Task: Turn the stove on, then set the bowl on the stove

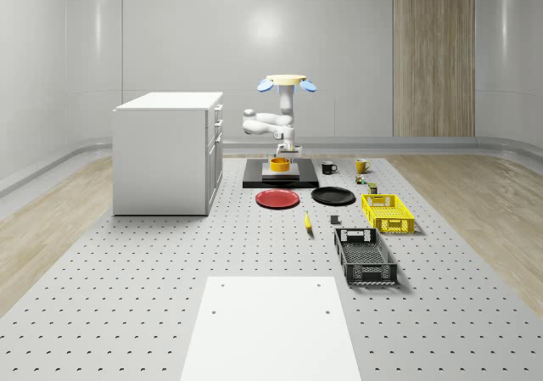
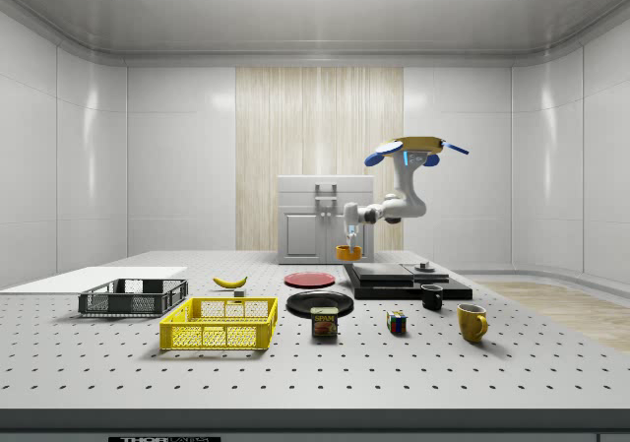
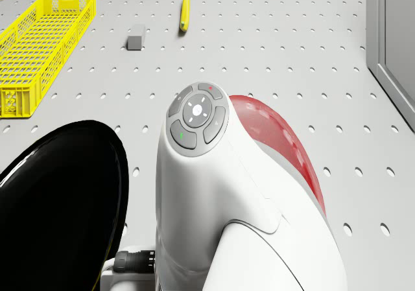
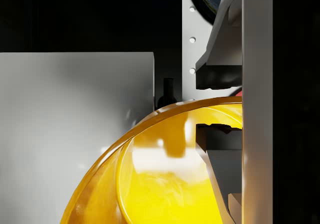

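Grey pegboard table (image 1: 127, 313), white cabinet (image 1: 166, 152) at whole-scene view's left, plates, crates, mugs scattered around. Drone (image 1: 287, 81) hovers above the stove (image 1: 280, 177), arm reaching down over it. Gripper (image 4: 218, 107) pinches the rim of the yellow bowl (image 4: 165, 179), one finger inside, one outside, jaws narrowly closed on the wall. Bowl is held in the air at the stove's front edge, not yet over the silver plate's centre. Likely placing step: move over the plate's centre, lower straight, keep bowl level and centred on plate, release only once seated, then lift clear vertically to avoid tipping the rim.
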{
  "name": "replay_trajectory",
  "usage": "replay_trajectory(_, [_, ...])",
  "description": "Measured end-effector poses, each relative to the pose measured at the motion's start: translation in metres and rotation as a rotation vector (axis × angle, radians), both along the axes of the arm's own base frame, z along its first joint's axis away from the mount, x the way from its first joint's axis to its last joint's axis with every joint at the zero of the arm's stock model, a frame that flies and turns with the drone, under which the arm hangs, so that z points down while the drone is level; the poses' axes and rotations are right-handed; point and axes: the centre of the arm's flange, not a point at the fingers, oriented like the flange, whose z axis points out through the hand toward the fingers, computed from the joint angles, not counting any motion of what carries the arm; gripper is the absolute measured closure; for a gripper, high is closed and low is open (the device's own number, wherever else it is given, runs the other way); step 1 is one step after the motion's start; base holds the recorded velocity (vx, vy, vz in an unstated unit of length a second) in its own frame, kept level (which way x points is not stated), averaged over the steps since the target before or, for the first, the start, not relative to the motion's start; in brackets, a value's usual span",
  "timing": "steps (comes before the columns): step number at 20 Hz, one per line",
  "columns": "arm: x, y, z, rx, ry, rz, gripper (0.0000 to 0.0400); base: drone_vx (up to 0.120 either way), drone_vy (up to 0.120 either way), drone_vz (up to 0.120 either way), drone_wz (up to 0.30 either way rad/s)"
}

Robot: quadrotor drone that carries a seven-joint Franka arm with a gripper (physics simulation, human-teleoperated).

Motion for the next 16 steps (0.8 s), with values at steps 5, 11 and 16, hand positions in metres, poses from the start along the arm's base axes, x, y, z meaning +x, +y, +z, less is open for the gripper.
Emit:
replay_trajectory(5, [0.0000,0.0000,0.0000,0.000,0.000,0.000,0.0300,-0.120,0.000,0.000,0.000])
replay_trajectory(11, [0.0000,0.0000,0.0000,0.000,0.000,0.000,0.0300,-0.120,0.000,0.000,0.000])
replay_trajectory(16, [0.0000,0.0000,0.0000,0.000,0.000,0.000,0.0300,-0.120,0.000,0.000,0.000])
